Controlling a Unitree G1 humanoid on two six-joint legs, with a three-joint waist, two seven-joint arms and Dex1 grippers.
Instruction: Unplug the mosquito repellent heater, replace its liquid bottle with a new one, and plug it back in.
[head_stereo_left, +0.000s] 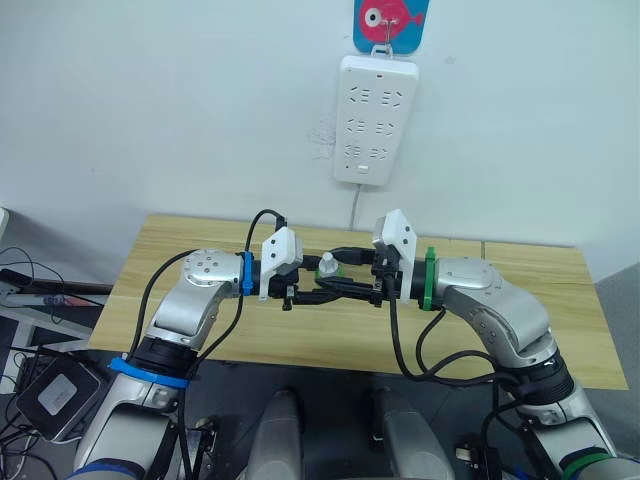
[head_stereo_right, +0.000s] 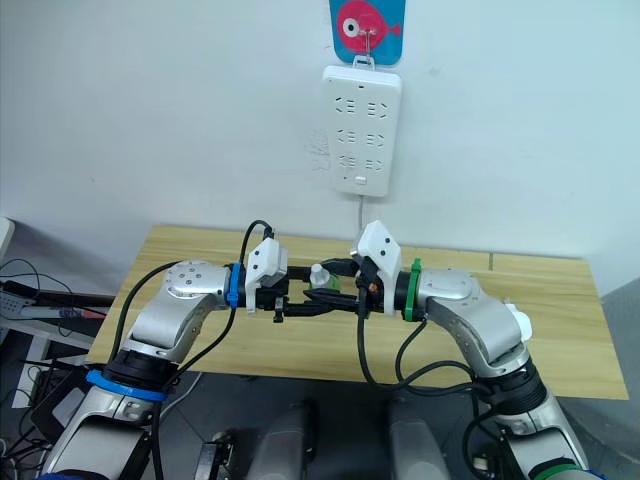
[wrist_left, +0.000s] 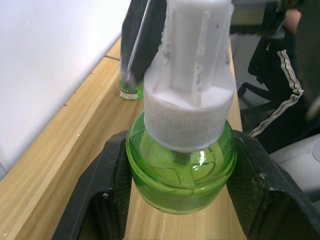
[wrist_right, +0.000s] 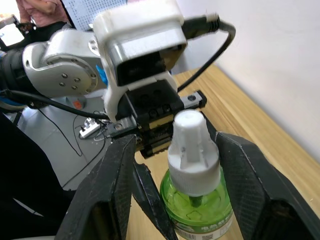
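Note:
The new one, a small green bottle with a white ribbed cap, hangs above the middle of the wooden table. My left gripper is shut on its green body, one pad on each side. My right gripper comes from the opposite side and stands open, its fingers straddling the cap with a gap showing. A second green bottle stands on the table near the wall, its neck hidden behind a black finger. A small white rounded unit, seemingly the heater, peeks out behind my right elbow.
A white power strip hangs on the wall above the table from a hook on a fish-printed card, its cord running down behind the table. All its sockets are bare. A person in a pink top and an office chair are beyond the table's end.

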